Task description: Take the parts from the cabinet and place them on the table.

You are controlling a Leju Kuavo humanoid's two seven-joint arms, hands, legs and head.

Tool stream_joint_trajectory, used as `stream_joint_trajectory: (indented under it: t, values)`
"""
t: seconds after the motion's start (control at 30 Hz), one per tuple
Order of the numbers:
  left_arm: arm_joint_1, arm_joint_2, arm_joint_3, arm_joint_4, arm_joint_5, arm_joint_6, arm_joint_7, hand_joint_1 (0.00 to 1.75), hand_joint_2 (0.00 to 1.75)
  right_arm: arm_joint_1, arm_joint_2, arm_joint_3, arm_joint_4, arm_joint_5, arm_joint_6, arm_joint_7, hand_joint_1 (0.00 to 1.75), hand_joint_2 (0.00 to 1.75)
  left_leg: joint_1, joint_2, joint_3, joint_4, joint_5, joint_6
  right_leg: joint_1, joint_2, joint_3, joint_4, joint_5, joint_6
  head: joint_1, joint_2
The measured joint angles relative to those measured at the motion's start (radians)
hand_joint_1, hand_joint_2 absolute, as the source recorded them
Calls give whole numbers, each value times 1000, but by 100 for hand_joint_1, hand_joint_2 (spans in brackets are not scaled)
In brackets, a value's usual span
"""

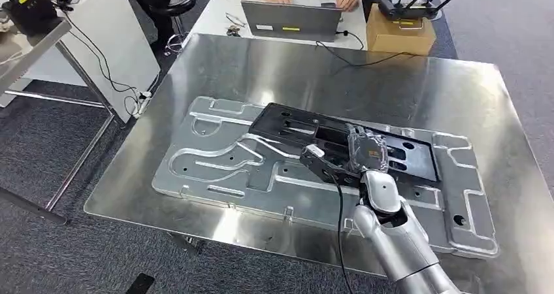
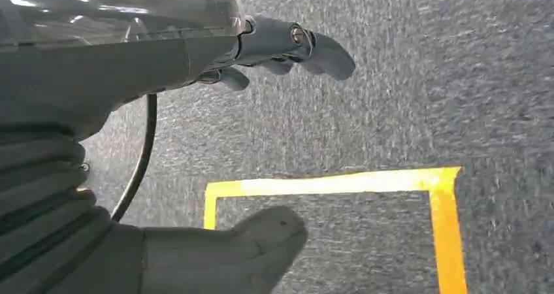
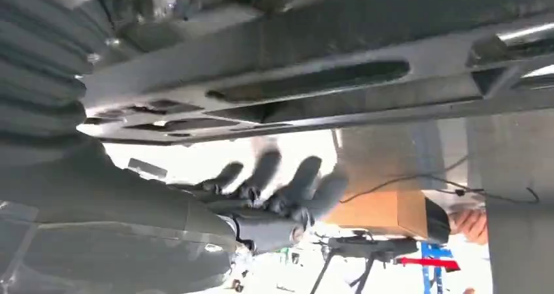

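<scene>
On the bench (image 1: 457, 91) we see the black part (image 1: 340, 137) lying lengthwise across the silver plate (image 1: 215, 166), directly beneath the right robot hand (image 1: 336, 163), fingers spread, grasping nothing; the left robot hand (image 2: 196, 144) hangs released.

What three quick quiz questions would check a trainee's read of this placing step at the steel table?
1. True or false: the black part lies on the silver plate.
2. Which hand is at the black part: A left hand, B right hand?
3. Fill in: the left hand hangs over grey carpet marked with ____ tape.

Key: 1 true; 2 B; 3 yellow.
</scene>
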Motion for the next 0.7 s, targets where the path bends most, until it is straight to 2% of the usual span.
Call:
stream_joint_trajectory:
  t: [0.03, 0.07, 0.1, 0.17, 0.2, 0.23, 0.33, 0.37, 0.4, 0.43, 0.5, 0.53, 0.57, 0.6, 0.63, 0.67, 0.7]
  values:
    - [2, 0, 0, 0, 1, -2, 0, 0, 0, 1, 0, 0, 2, -1, 0, 0, 0, 0, 0, 0, -35, 60, -13, -1, 2, 0, 0, 1, -1, -2, 0, 0]
    - [5, 0, 0, 0, 3, -3, 0, 0, 0, 1, 0, 0, 3, -4, 0, 0, 0, 0, 0, 0, -48, 72, 0, 0, 4, 1, 1, 3, -2, -2, 0, 0]
    - [6, 0, 0, 0, 4, -6, 0, 0, 0, 2, 0, 0, 3, -5, 0, -2, 0, 0, 0, 0, -35, 35, 36, 2, 5, 1, 3, 4, -5, -2, 0, 0]
    - [5, 0, 0, 0, 7, -7, 0, 0, 0, 1, 1, 0, 3, -7, 0, -3, 0, 0, 0, 1, 42, -135, 137, 10, 5, 3, 12, 8, -13, 2, 0, 0]
    - [5, 0, 0, 0, 10, -7, 0, 0, 0, 2, 1, 0, 3, -7, 0, -3, 0, 0, -2, 1, 74, -209, 154, 15, 5, 3, 15, 10, -18, 6, 0, 0]
    - [5, 1, 0, 0, 10, -8, 0, 0, 0, 1, 1, 0, 3, -8, -1, -3, 0, 0, -11, 0, 83, -220, 143, 16, 11, 4, 11, 15, -19, 10, 0, 0]
    - [7, 1, 0, 0, 10, -8, 0, 0, 0, 2, 1, 0, 3, -8, -1, -6, 0, 0, -12, -2, 82, -226, 142, 27, 10, 4, 9, 9, -15, 22, 0, 0]
    - [7, 1, 0, 0, 10, -8, 0, 0, 0, 1, 1, 0, 3, -8, -1, -6, 0, 0, -5, -2, 86, -235, 147, 36, 12, 4, 10, 11, -18, 28, 0, 0]
    - [6, 1, 0, 0, 10, -8, 0, 0, 0, 1, 1, 0, 3, -8, -1, -6, 0, 0, -2, 0, 90, -240, 150, 42, 7, 3, 8, 25, -31, 33, 0, 0]
    - [5, 1, 0, 0, 10, -8, 0, 0, 0, 0, 1, 0, 3, -8, -1, -6, 0, 0, -2, 0, 90, -240, 150, 49, 7, 2, -12, 68, -60, 38, 0, 0]
    - [5, 1, 0, 0, 10, -8, 0, 0, 0, 2, 1, 0, 3, -8, -1, -6, 0, 0, -2, 2, 90, -240, 149, 51, 3, 2, -91, 229, -138, 48, 0, 0]
    - [5, 1, 0, 0, 10, -8, 0, 0, 0, 5, 1, 0, 4, -8, -1, -6, 0, 0, -2, 2, 89, -240, 148, 52, 1, 2, -130, 301, -159, 52, 0, 0]
    - [5, 1, 0, 0, 10, -8, 0, 0, 0, 8, 1, 0, 5, -8, 0, -6, 0, 0, -2, 2, 90, -240, 148, 52, 0, 2, -146, 327, -154, 54, 0, 0]
    - [5, 1, 0, 0, 10, -9, 1, 0, 0, 8, 1, 0, 6, -9, 0, -6, 0, 0, -2, 0, 92, -240, 147, 52, -2, 2, -139, 303, -125, 53, 0, 0]
    - [6, 1, 0, 0, 10, -10, 1, 0, 0, 7, 1, 0, 7, -10, 0, -6, 0, 0, -2, -1, 95, -240, 145, 51, -3, 1, -108, 236, -78, 51, 0, 0]
    - [6, 1, 0, 0, 16, -16, 5, 0, 0, 5, 1, 0, 7, -11, 0, -6, 0, 0, -2, -3, 100, -240, 143, 48, -3, 1, -61, 139, -26, 46, 0, 0]
    - [7, 1, 0, 0, 25, -22, 11, 0, 0, 3, 1, 0, 7, -11, 0, -7, 0, 0, -2, -4, 106, -240, 140, 45, -1, 1, -14, 40, 14, 37, 0, 0]
